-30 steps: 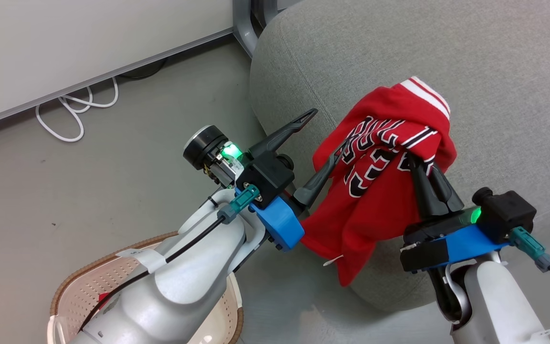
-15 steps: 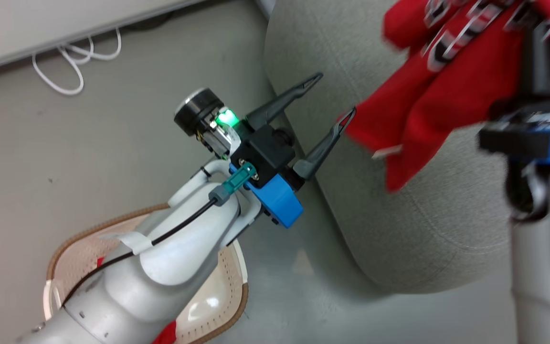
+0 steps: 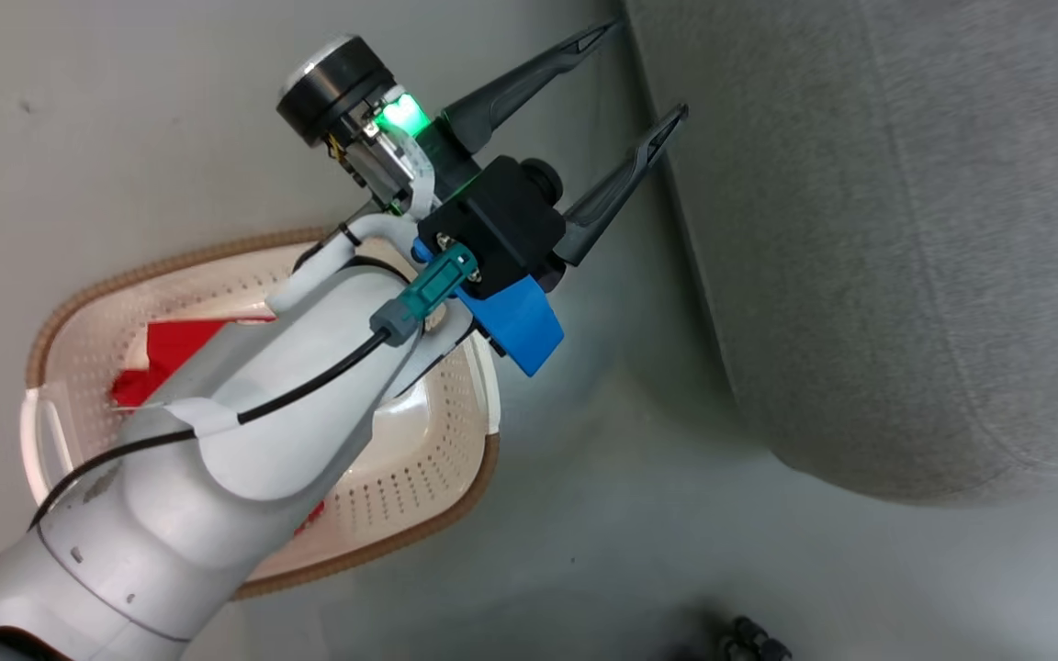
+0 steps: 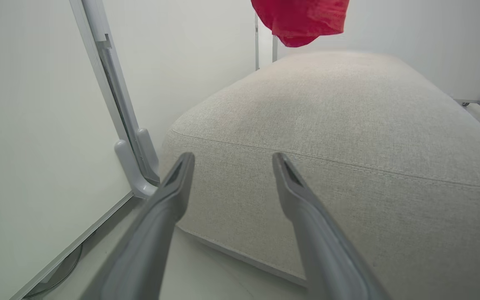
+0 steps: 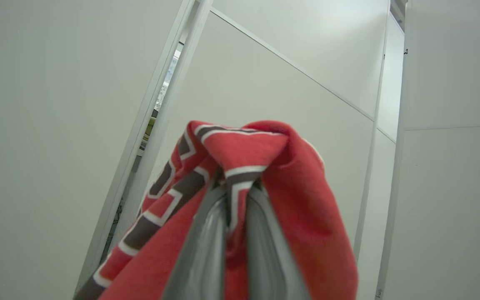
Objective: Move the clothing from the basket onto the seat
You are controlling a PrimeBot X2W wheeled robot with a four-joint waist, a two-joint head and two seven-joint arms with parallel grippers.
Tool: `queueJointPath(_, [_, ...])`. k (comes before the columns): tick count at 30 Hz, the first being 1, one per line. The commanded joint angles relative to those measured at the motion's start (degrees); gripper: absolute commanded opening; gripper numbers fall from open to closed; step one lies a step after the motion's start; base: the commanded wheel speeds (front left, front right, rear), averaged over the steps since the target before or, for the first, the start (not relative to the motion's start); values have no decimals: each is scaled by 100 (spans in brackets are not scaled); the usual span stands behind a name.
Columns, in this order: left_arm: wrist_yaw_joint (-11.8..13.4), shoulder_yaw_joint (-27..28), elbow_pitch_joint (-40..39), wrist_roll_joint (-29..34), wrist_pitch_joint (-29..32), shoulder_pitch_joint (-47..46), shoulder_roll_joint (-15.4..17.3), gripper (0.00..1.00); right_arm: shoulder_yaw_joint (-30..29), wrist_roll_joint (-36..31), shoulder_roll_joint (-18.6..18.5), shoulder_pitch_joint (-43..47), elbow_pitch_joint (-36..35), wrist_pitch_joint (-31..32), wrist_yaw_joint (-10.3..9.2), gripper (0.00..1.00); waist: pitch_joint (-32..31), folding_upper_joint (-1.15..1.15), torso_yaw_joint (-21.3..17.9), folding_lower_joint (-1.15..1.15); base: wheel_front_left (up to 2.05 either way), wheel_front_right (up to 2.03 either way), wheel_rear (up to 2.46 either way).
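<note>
The left forearm (image 3: 244, 431) covers most of the basket (image 3: 410, 468) and its red clothing (image 3: 171, 349), perhaps a single garment.

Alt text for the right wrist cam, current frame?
The right pincer is shut on a bunched red jersey with white and dark stripes, and the cloth drapes over both fingers. Behind it are pale wall panels with a narrow gap at the left.

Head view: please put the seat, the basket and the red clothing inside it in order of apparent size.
1. the seat
2. the basket, partly behind the left arm
3. the red clothing, mostly hidden; ranked by its visible part
</note>
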Motion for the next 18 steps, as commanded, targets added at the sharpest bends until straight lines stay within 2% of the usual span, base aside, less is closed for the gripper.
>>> queueJointPath(1, [-5, -28, -92, 54, 43, -136, 101, 100, -233, 102, -242, -300, 222, -20, 3, 0, 635, 0, 114, -1, 0, 0, 0])
queueJointPath(4, [-5, -101, -201, 78, 86, -151, 181, 100, -459, 89, -485, -457, 691, -14, 3, 0, 860, 0, 89, -1, 0, 0, 0])
queueJointPath(7, [-5, -140, -264, 63, 102, -155, 253, 100, -560, -15, -495, -311, 1110, -15, 3, 0, 1010, 0, 81, -1, 0, 0, 0])
queueJointPath(15, [9, -191, -383, 41, 142, -221, 299, 100, -595, -221, 174, 383, 2041, -15, 2, 0, 1130, 0, 104, -1, 0, 0, 0])
queueJointPath(18, [30, -201, -414, 43, 138, -250, 297, 100, -601, -191, 309, 526, 2448, -15, 3, 0, 1138, 0, 145, -1, 0, 0, 0])
